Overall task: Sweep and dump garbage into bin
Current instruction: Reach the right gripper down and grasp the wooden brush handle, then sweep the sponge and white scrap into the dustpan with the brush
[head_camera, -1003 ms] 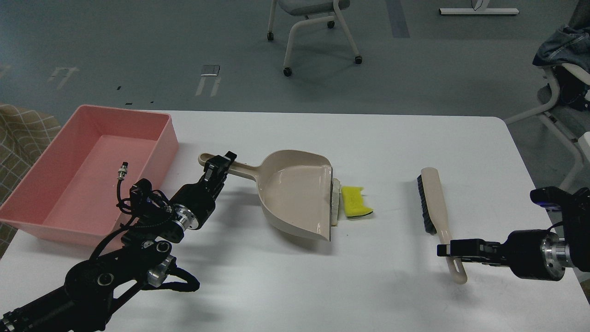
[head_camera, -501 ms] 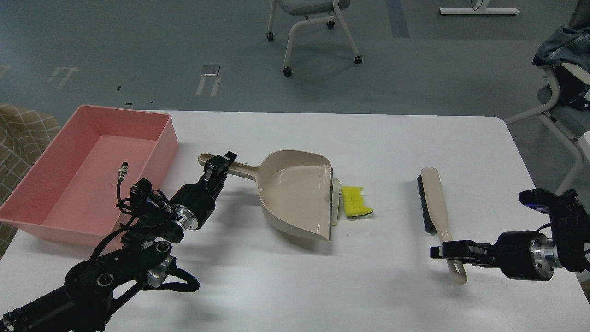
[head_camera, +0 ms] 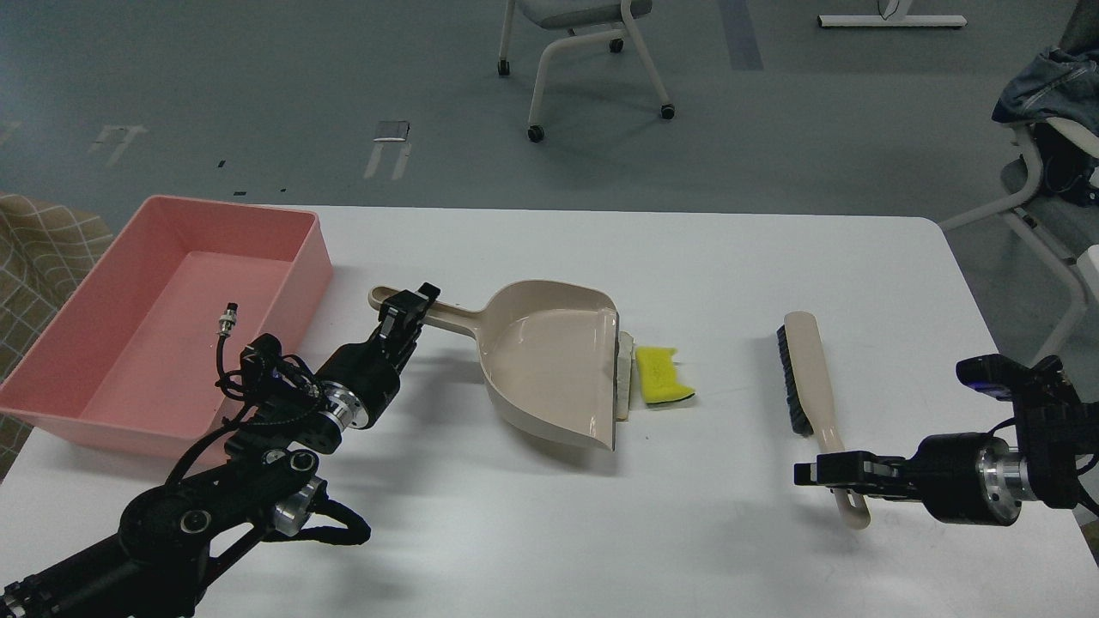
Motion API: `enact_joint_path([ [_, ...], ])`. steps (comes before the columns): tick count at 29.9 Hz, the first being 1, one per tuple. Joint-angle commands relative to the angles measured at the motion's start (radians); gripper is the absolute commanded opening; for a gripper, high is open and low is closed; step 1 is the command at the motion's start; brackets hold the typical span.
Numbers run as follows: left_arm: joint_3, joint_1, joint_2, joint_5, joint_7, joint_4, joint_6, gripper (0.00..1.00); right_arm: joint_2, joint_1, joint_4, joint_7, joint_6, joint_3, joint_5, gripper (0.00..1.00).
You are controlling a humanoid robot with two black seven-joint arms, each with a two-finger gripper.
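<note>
The beige dustpan lies mid-table with its mouth to the right. The garbage lies at its lip: a thin whitish slice against the edge and a yellow sponge piece just right of it. The pink bin stands at the left and looks empty. My left gripper is shut on the dustpan's handle. A beige brush with dark bristles lies to the right. My right gripper reaches across the lower end of the brush handle; its fingers cannot be told apart.
The white table ends close behind the bin and just right of my right arm. A wheeled chair stands on the floor beyond the table. Another chair with clothes is at the far right.
My right gripper has moved left and slightly down, across the end of the brush handle. The brush, dustpan, garbage and left arm have not moved.
</note>
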Motion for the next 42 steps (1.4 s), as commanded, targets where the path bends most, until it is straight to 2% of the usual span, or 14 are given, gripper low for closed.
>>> enact_joint_path([
  [1,0.0,0.0,0.0,0.0,-0.002,0.0,0.0,0.0,0.001,-0.001,0.0,-0.001,0.0,0.0,0.001,0.45],
  [3,-0.002,0.0,0.0,0.0,-0.002,0.0,0.0,0.0,0.001,-0.002,0.0,-0.003,0.0,0.0,0.001,0.4],
  [4,-0.002,0.0,0.0,0.0,-0.002,0.0,0.0,0.0,0.001,-0.002,0.0,-0.011,0.0,0.0,0.001,0.34],
  [7,-0.002,0.0,0.001,0.001,-0.002,0.0,0.0,0.0,0.0,-0.002,0.0,-0.032,0.0,0.0,0.005,0.22],
  [11,-0.002,0.0,0.001,0.002,-0.002,-0.001,0.0,0.0,-0.002,-0.002,0.0,-0.032,0.0,0.0,0.006,0.15],
  [16,-0.002,0.0,0.001,0.002,-0.002,-0.001,0.0,0.0,-0.006,-0.002,0.0,-0.034,0.0,0.0,0.002,0.0],
  [28,-0.002,-0.002,-0.002,0.002,-0.003,-0.001,0.0,0.0,-0.053,0.016,0.003,-0.034,-0.01,0.003,-0.008,0.0],
  [32,-0.002,-0.003,-0.003,0.003,-0.002,-0.001,0.0,0.0,-0.062,0.028,0.002,-0.055,-0.012,0.001,-0.056,0.0],
  [36,-0.002,-0.005,-0.002,0.002,-0.003,0.0,0.0,0.0,-0.062,0.018,0.0,-0.058,-0.01,0.0,-0.134,0.0],
  [42,0.0,-0.003,-0.002,0.005,-0.006,-0.001,0.0,0.0,-0.022,0.007,-0.009,-0.058,-0.01,0.0,-0.136,0.0],
])
